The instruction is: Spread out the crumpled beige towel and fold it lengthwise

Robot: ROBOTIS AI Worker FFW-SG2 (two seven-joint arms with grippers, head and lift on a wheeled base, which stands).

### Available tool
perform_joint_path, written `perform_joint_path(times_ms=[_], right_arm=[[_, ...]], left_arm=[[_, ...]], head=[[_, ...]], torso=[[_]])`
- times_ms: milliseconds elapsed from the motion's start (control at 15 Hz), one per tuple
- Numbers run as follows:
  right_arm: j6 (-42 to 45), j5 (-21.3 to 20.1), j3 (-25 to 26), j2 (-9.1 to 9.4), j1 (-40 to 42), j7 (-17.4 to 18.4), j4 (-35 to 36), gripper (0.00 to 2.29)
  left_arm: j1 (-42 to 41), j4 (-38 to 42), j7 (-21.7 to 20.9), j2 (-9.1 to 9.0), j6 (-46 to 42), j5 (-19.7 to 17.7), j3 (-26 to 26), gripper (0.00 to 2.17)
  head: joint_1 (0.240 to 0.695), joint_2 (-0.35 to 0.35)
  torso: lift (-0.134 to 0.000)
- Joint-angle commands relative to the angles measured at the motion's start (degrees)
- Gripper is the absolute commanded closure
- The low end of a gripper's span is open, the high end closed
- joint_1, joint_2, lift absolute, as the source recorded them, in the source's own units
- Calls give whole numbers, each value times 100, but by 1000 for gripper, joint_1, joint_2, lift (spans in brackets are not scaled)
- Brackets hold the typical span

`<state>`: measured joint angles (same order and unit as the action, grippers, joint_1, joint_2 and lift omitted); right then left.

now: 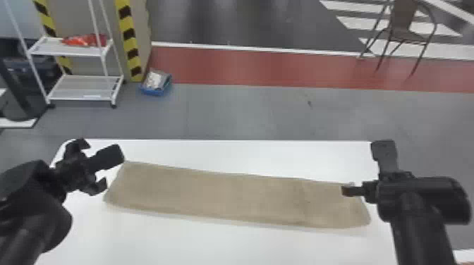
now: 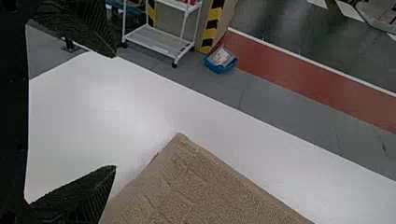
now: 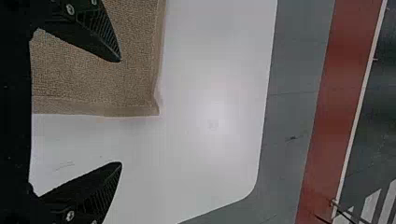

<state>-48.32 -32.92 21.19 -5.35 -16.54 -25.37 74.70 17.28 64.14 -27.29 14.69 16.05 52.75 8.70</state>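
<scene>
The beige towel [image 1: 225,195] lies on the white table as a long, flat strip running left to right, slightly aslant. My left gripper [image 1: 96,164] is just off its left end, fingers spread. In the left wrist view, the left gripper [image 2: 115,111] is open with nothing between its fingers, and a corner of the towel [image 2: 205,186] lies beyond them. My right gripper [image 1: 353,191] is over the right end of the strip. In the right wrist view, the right gripper [image 3: 120,112] stands open around the level of a towel corner [image 3: 135,65], holding nothing.
The white table [image 1: 218,151] extends around the towel, its far edge running behind the strip. On the floor beyond are a white shelf rack [image 1: 84,88], a blue bin [image 1: 155,84] and a brown chair [image 1: 403,35].
</scene>
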Motion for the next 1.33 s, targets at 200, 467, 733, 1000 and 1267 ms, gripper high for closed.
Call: perform_joint_path(times_ms=[200, 467, 733, 1000, 1267], right_arm=[[1, 57, 34, -36, 98, -47, 9, 49], [1, 66, 25, -45, 107, -65, 9, 53], [19, 75, -1, -62, 37, -65, -70, 53], [36, 101, -19, -80, 2, -56, -96, 56], [72, 110, -36, -97, -25, -47, -202, 60]], left_arm=[[-128, 125, -110, 34, -62, -2, -158, 33], [-155, 125, -171, 105, -114, -2, -210, 33], [-155, 125, -171, 149, -185, -11, -237, 33], [-164, 116, -180, 219, -220, -64, -237, 36], [-164, 125, -180, 228, -273, -81, -237, 43]], head=[[695, -123], [695, -120], [695, -112], [695, -106], [695, -103]], torso=[[0], [0], [0], [0], [0]])
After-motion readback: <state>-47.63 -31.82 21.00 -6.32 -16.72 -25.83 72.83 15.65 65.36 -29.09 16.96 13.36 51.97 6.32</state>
